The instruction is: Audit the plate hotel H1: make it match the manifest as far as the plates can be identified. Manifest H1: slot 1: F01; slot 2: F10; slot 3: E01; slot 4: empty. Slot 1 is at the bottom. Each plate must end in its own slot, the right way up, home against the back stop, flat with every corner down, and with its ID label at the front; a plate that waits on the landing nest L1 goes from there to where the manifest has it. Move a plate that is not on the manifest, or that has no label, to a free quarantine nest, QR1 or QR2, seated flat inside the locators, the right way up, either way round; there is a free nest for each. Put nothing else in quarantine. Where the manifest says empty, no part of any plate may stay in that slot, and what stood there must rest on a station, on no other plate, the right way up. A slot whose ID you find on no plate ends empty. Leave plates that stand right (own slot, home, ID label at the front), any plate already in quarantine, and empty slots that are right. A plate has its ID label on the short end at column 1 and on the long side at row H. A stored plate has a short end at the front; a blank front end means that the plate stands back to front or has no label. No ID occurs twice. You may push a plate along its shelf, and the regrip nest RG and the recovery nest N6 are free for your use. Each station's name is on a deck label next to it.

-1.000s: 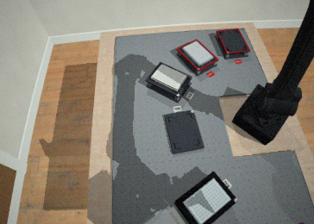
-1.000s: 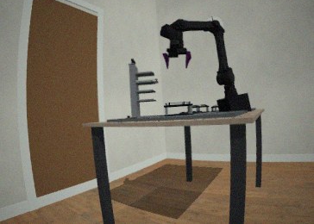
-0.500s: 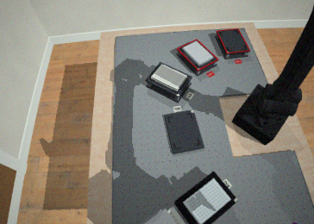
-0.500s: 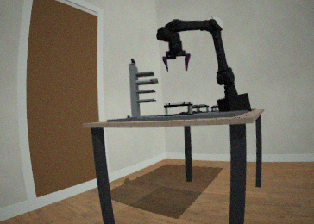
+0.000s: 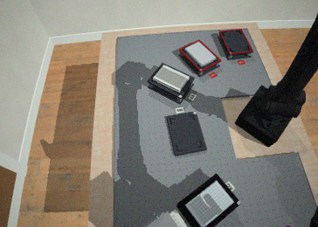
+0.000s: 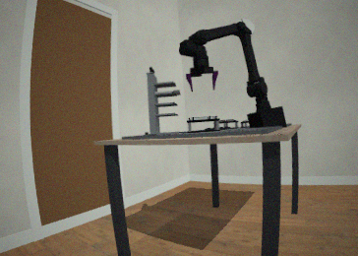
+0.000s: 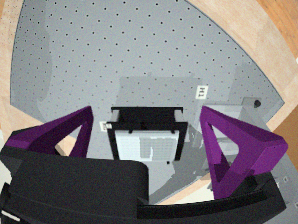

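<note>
The plate hotel H1 (image 5: 189, 204) (image 6: 153, 101) (image 7: 166, 119) stands at the near edge of the grey deck, seen from above in the top view and the wrist view. A white plate (image 5: 216, 197) (image 7: 147, 144) shows inside it; I cannot tell which slot holds it. My gripper (image 6: 202, 80) (image 7: 146, 112) is open and empty, with its purple fingers spread, high above the deck and over a black-framed stand beside the hotel. A white plate (image 5: 171, 76) lies on a black nest in the middle of the deck. Another white plate (image 5: 200, 53) sits in a red-rimmed quarantine nest.
A second red-rimmed nest (image 5: 236, 41) at the back right holds no plate. A flat dark nest (image 5: 185, 133) lies bare mid-deck. The arm's base (image 5: 266, 114) stands at the right edge. Small deck labels (image 5: 179, 110) sit beside the stations.
</note>
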Available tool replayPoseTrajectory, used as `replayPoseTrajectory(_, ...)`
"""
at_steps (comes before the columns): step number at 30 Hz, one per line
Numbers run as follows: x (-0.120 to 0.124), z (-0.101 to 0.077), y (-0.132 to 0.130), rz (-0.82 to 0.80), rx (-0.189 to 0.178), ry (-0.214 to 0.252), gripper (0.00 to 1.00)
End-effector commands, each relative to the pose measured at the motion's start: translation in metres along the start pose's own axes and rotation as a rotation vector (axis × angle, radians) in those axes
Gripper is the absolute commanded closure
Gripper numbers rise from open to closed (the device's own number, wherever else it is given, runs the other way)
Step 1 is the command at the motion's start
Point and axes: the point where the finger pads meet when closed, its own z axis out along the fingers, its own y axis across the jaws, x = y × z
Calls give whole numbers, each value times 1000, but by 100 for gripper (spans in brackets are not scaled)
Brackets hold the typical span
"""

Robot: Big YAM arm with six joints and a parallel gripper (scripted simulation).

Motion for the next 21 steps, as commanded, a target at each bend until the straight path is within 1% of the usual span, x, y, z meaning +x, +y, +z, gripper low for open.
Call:
replayPoseTrajectory(1, 2, 12, -8, 3, 8, -6, 0)
replayPoseTrajectory(8, 2, 35, -7, 3, 8, -6, 0)
replayPoseTrajectory(9, 2, 35, -7, 3, 8, -6, 0)
replayPoseTrajectory(10, 2, 30, -8, 5, 17, -14, 0)
replayPoseTrajectory(11, 2, 19, -10, 9, 37, -30, 0)
replayPoseTrajectory(13, 2, 19, -10, 9, 37, -30, 0)
replayPoseTrajectory(14, -7, 5, -24, 12, 68, -54, 0)
replayPoseTrajectory(16, -7, 13, -22, 10, 54, -43, 0)
replayPoseTrajectory(21, -7, 14, -22, 10, 51, -41, 0)
